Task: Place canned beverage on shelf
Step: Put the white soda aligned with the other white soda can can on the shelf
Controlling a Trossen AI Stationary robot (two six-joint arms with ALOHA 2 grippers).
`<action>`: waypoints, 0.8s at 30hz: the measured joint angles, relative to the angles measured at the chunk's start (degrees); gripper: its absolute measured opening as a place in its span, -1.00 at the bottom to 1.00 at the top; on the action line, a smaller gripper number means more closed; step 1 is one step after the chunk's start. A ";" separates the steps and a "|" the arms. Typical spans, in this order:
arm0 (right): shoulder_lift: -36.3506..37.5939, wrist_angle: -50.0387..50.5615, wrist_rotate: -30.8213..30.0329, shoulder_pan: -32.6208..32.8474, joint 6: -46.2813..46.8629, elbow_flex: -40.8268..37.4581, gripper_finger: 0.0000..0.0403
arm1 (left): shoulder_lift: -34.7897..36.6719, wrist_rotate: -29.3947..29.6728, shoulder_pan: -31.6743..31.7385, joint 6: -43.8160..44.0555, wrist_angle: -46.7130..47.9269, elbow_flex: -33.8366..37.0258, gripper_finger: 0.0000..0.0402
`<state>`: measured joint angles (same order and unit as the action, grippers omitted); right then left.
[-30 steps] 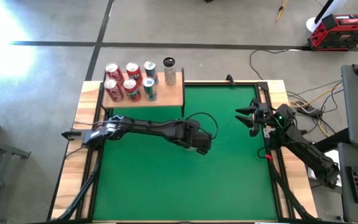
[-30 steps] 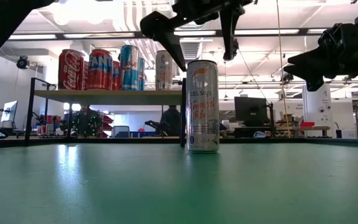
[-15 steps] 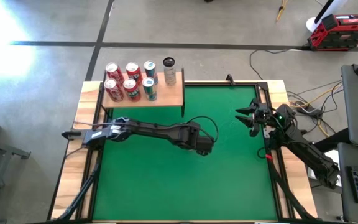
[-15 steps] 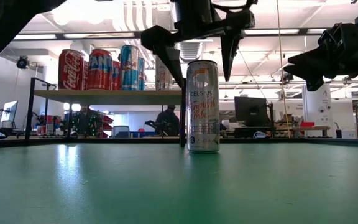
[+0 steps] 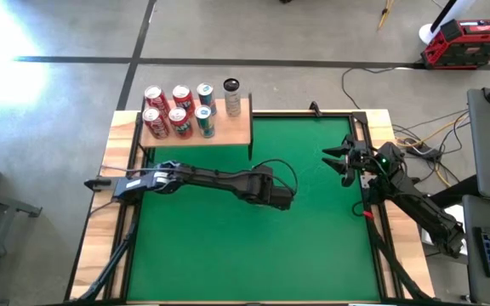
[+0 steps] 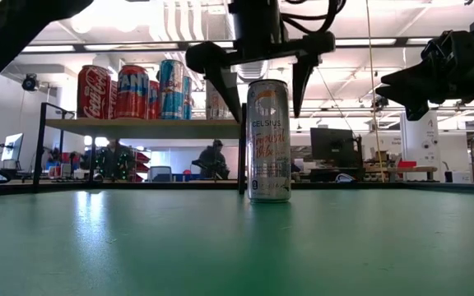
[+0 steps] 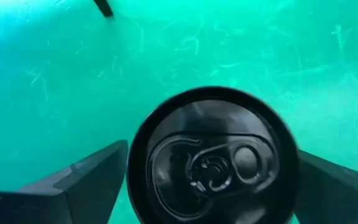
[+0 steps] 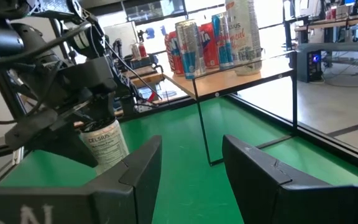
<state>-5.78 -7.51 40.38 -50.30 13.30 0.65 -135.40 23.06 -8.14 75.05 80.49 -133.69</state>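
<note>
A tall silver can (image 6: 268, 140) stands upright on its base on the green mat (image 5: 202, 246), near the middle. My left gripper (image 6: 263, 103) hangs over it, open, pointing steeply down, with one finger on each side of the can's top (image 7: 213, 162); I see no touch. In the high view the gripper (image 5: 279, 197) hides the can. The shelf (image 5: 228, 132), a light-wood board on thin black legs, stands at the mat's far left with several cans (image 5: 177, 109) on it. My right gripper (image 5: 337, 164) waits at the mat's right edge, open, with nothing between its fingers (image 8: 142, 168).
Black rails (image 5: 109, 212) frame the mat. A thin black cable (image 5: 270, 161) loops above the left arm. One black shelf leg (image 6: 242, 156) stands just behind the can. Bare mat lies between the can and the near edge. People sit in the room behind (image 6: 212, 160).
My left gripper has come down over the can and rolled a little. Its fingers, which were above the can's top, now reach down past the rim on both sides. The can has stayed upright in place.
</note>
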 joint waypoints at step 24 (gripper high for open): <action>0.00 0.00 0.02 0.00 0.00 0.00 -0.20 | 3.70 0.16 -1.07 6.48 8.56 -1.11 0.14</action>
<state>-5.78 -7.51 40.40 -50.30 13.30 0.65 -131.70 23.22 -9.21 81.54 89.05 -134.80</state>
